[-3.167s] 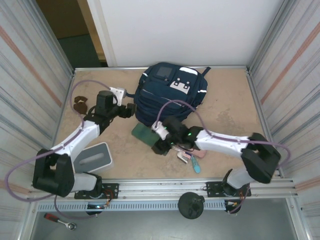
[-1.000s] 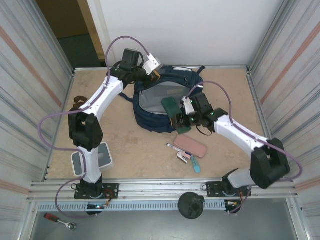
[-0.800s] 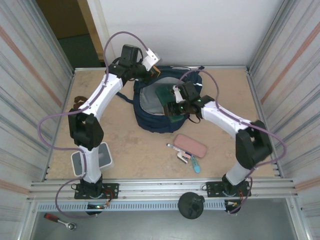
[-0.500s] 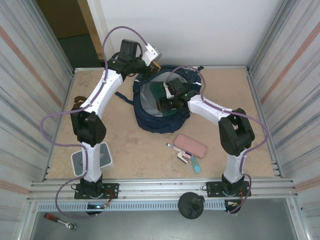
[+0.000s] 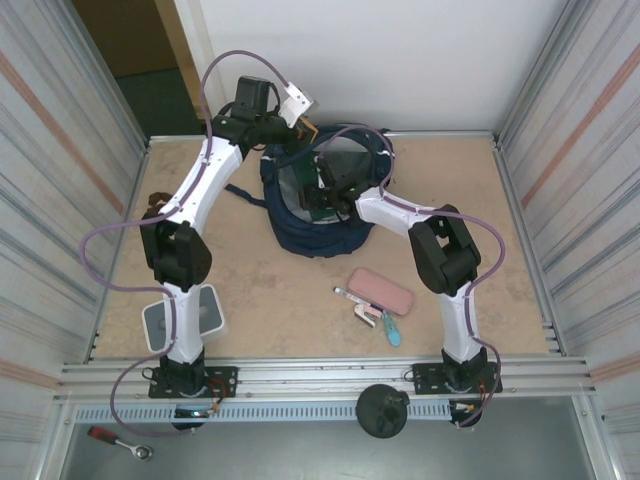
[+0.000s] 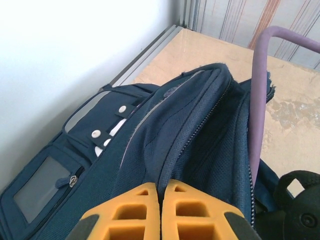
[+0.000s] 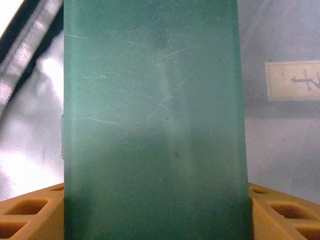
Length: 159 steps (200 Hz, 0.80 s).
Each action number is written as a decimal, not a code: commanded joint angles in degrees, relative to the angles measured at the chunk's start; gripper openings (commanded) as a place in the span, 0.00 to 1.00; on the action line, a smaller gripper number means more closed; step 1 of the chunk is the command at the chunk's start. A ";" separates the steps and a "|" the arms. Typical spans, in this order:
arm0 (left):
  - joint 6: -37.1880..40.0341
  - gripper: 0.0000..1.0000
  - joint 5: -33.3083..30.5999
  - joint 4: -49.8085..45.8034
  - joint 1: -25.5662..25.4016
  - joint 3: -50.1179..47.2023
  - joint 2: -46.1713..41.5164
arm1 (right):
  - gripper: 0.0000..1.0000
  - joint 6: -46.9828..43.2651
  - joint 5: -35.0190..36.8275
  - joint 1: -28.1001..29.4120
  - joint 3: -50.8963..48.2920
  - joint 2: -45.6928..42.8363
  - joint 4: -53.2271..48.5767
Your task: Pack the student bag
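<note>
— What lies nearest?
— One white box (image 5: 190, 315) by the left base. Then a few pens (image 5: 378, 318) and one pink pouch (image 5: 380, 291), all apart from the bag.
— And the student bag (image 5: 330, 235)?
— One, navy, grey-lined, gaping by the far wall. The left gripper (image 6: 161, 189) pinches its rim. The right gripper (image 7: 156, 196), jaws spread wide, clasps one green case (image 7: 150, 100) inside its mouth.

Beige table (image 5: 480, 200) sits boxed in: white wall (image 5: 380, 60) along its far edge, striped panels (image 5: 60, 150) down both sides, evenly lit.
</note>
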 commanded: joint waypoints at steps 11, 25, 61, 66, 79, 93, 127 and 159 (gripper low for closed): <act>-2.65 0.00 4.07 7.93 0.25 -0.77 -2.92 | 0.77 1.91 -2.82 -0.95 -6.97 -9.07 5.93; -2.60 0.00 4.20 7.95 0.34 -1.51 -3.10 | 0.80 1.95 -3.57 -1.14 -10.06 -11.36 6.01; -2.53 0.00 3.95 8.88 0.43 -2.84 -3.51 | 0.80 1.67 -4.36 -1.15 -14.57 -12.90 4.31; -2.47 0.00 4.06 8.94 0.43 -3.00 -3.60 | 0.77 1.75 -4.59 -1.04 -15.43 -13.20 4.51; -2.23 0.00 3.99 9.03 0.40 -3.08 -3.56 | 0.66 2.52 -5.88 -0.65 -17.57 -13.92 5.61; -2.33 0.00 3.63 9.11 0.42 -2.90 -3.32 | 0.51 3.31 -7.22 -0.02 -18.90 -13.85 6.12; -2.05 0.00 3.69 9.04 0.34 -3.57 -3.32 | 0.24 5.45 -5.70 1.26 -20.67 -11.50 6.78; -1.74 0.00 3.59 8.85 0.19 -3.78 -3.38 | 0.21 6.01 -5.59 0.97 -18.53 -7.59 7.95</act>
